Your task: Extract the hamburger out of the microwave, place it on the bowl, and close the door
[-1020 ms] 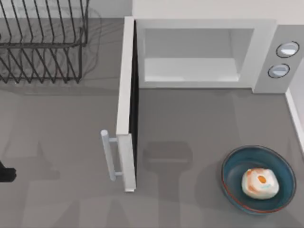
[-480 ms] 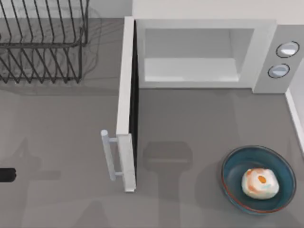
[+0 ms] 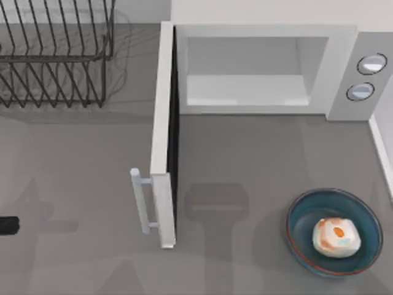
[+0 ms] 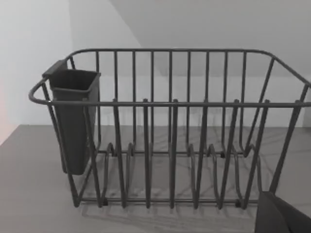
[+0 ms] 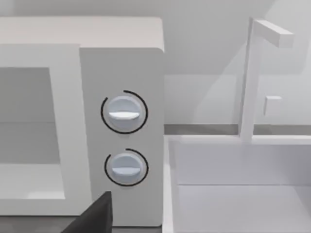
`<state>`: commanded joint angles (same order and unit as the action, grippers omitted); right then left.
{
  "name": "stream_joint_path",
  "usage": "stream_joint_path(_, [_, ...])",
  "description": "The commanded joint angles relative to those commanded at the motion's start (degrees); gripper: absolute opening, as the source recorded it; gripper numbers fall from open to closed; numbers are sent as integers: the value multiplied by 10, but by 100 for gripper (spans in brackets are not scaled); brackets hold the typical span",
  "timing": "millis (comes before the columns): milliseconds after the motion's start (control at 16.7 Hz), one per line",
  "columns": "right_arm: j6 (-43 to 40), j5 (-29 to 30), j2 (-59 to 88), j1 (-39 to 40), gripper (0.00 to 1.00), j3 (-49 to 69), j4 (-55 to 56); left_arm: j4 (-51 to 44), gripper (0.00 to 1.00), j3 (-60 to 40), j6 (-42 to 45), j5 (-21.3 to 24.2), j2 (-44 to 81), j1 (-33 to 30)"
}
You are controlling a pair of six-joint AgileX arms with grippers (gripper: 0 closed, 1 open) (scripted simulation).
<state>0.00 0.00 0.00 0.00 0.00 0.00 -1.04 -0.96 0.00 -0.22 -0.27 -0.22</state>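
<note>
Hamburger, a small rounded cream-white lump with orange and reddish-brown patches, already sits inside the round glossy teal-blue ceramic bowl with its thin reddish-brown rim, at the right front of the grey surface. By my judgement, what is left of the task is shutting the tall white door, which stands swung wide open, edge-on from above, its pale vertical bar handle pointing to the left. The large white boxy microwave shows a bare pale grey cavity, and its two round silver-blue knobs fill the middle of the right wrist view.

A dark tip of the left arm lies at the far left edge of the surface, well apart from the handle; whether that end effector is open or closed I cannot tell. The same holds for the right end effector.

Risks from here: a push landing on the handle bar rather than the flat panel could slip off and leave the door ajar. A wide sweep from the left could also brush the dark wire dish rack with its dark cutlery cup standing at the back left. Pushing too hard could nudge the whole oven backward.
</note>
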Motion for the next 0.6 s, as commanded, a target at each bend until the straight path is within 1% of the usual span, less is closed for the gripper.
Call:
stream_joint_path(240, [0,0,0,0,100,0,0,-45,0,-33,0,-7,-9,-7])
stream_joint_path(480, [0,0,0,0,100,0,0,-44,0,-33,0,-9,-6,-8])
stream_joint_path(600, [0,0,0,0,100,0,0,-39,0,-39,0,-31,4,-30])
